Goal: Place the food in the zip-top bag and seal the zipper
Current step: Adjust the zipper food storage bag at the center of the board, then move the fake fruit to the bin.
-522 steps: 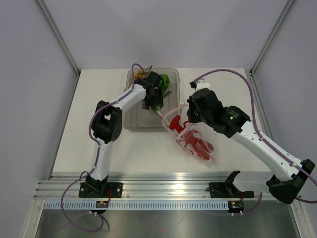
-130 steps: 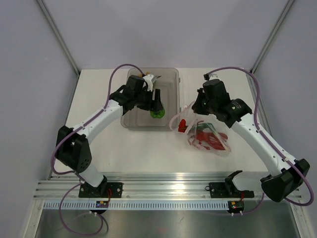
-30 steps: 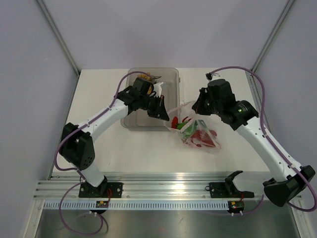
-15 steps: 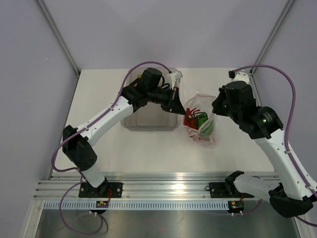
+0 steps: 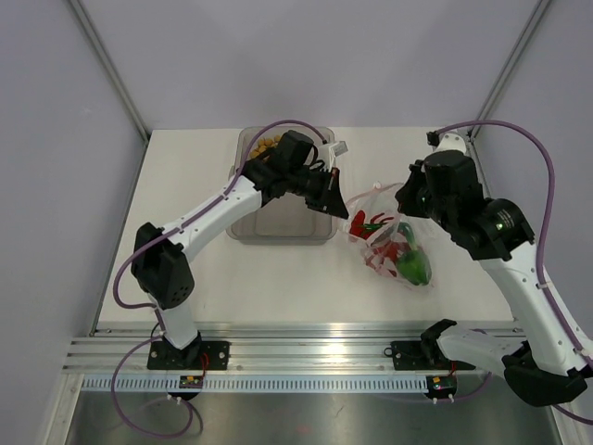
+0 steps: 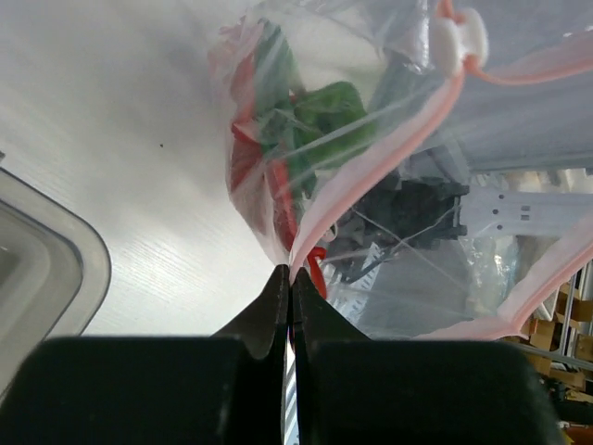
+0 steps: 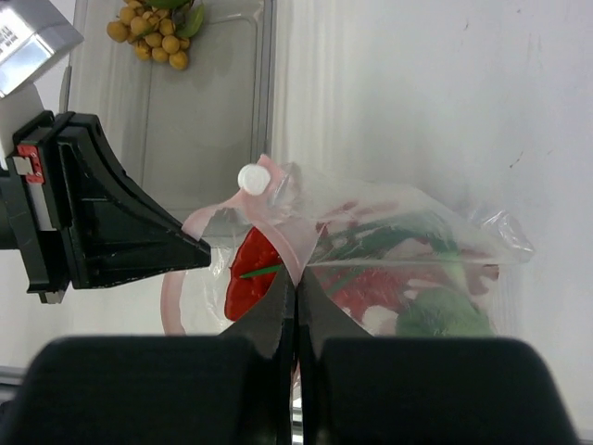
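Observation:
The zip-top bag (image 5: 390,247) hangs between my two grippers, right of the tray. My left gripper (image 5: 341,209) (image 6: 292,271) is shut on the bag's pink zipper (image 6: 380,162) strip. Opposite it, my right gripper (image 5: 400,204) (image 7: 296,278) is shut on the other lip of the zipper (image 7: 273,230). The bag's mouth gapes between them, with a white slider (image 7: 251,178) on the strip. Inside the bag lie the red lobster (image 7: 248,278), the green pepper (image 5: 413,268) (image 7: 441,312) and thin green stalks (image 7: 389,232). A cluster of yellow-tan balls (image 5: 264,146) (image 7: 154,39) lies in the tray.
The clear grey tray (image 5: 278,222) stands at the back centre, just left of the bag; its rounded corner (image 6: 65,269) shows in the left wrist view. White tabletop (image 5: 278,278) spreads in front of the tray and the bag.
The left gripper left the tray and closed on the bag's mouth. Since half a second ago the bag has sagged toward the right front, and the pepper has slid to its lower end.

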`<state>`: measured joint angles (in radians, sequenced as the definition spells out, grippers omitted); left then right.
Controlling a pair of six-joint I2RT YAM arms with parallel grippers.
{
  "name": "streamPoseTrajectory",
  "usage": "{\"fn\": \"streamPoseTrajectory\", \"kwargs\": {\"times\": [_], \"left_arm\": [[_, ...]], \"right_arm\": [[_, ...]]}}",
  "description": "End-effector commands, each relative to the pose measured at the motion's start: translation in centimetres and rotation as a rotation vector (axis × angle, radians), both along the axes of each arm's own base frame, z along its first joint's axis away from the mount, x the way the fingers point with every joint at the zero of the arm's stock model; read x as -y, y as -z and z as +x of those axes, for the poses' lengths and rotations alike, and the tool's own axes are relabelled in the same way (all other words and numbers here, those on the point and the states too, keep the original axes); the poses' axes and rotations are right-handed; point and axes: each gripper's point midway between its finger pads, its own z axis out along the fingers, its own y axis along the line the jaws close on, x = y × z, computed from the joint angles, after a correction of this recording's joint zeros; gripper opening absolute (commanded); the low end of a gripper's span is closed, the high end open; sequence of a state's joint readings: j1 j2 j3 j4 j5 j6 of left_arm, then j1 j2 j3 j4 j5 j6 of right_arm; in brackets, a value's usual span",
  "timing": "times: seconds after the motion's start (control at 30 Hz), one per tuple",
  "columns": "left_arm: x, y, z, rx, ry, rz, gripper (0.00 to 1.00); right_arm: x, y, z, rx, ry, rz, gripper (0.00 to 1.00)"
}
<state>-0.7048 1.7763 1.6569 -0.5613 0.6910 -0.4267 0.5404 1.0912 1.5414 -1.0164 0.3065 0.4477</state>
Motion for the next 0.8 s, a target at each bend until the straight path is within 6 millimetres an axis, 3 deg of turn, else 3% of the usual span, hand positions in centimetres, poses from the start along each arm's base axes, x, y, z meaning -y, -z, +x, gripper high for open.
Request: {"fn": "streamPoseTrajectory", "kwargs": {"times": [0.0,0.03,0.1,0.13,0.17,0.2,0.3,0.47,0.63,0.67,0.77], "left_arm": [[-0.3,0.3,2.0,0.041,-0.021,0.019,0.00],[-0.5,0.5,2.2,0.039,-0.021,0.023,0.00],[-1.3,0.9,3.2,0.034,-0.027,0.029,0.28],[-1.6,0.8,3.6,0.041,-0.036,0.030,0.34],[-2.0,0.8,4.0,0.046,-0.042,0.036,0.48],[-3.0,0.8,4.6,0.053,-0.057,0.053,0.53],[-5.0,0.0,6.2,0.108,-0.101,0.091,0.61],[-8.9,-1.5,9.3,0.151,-0.228,0.123,0.61],[-15.3,-0.3,15.6,0.209,-0.490,0.309,0.63],[-16.2,1.4,17.2,0.201,-0.527,0.363,0.63],[-18.1,1.2,21.4,0.276,-0.626,0.439,0.71]], "right_arm": [[-2.3,0.1,1.7,0.039,-0.041,0.081,0.00],[-2.7,0.6,2.0,0.033,-0.041,0.091,0.00],[-3.5,1.7,3.0,0.021,-0.036,0.109,0.00],[-3.8,2.1,3.4,0.015,-0.034,0.116,0.00],[-4.4,2.4,4.0,0.014,-0.040,0.128,0.00],[-4.7,2.9,4.3,0.005,-0.038,0.136,0.00],[-5.7,3.1,5.2,0.003,-0.050,0.155,0.00],[-6.6,3.2,6.3,0.001,-0.061,0.159,0.00],[-7.4,3.7,6.7,-0.013,-0.084,0.168,0.00],[-7.5,3.7,6.8,-0.012,-0.087,0.170,0.00],[-8.0,4.1,7.1,-0.024,-0.102,0.173,0.00]]}}
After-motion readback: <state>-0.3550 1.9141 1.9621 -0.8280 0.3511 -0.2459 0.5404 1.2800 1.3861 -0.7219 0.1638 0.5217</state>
